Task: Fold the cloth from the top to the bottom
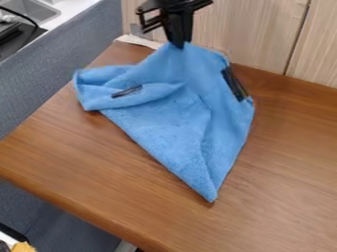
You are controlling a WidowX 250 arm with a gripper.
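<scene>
One claw point(178, 43), up at the top of the view, pointing straight down, and it has one blue cloth point(174, 118) in its grip! The pinch is right at the cloth's upper edge, drawn up into a peak, with creases running down from it. Below, the rest of that single cloth spreads over one brown wooden desk point(283, 172), narrowing to one pointed corner at the bottom, towards the near side of the desk. Over on the left, one flap doubles over in a thick, rounded roll. And count the dark patches on the blue: two! One short strip point(126, 91) lies on the left flap, one larger patch point(235, 84) sits at the right edge. Just behind the cloth, one pale flat piece point(138, 41) pokes out to the left of the claw. Beyond the desk, two pale wood panels point(243, 29) meet at one dark seam. Top left corner, one sink point(34, 11), with one black cord point(19, 14) curving beside it. Bottom left, one small yellow thing point(23, 247), too cut off to name.
</scene>
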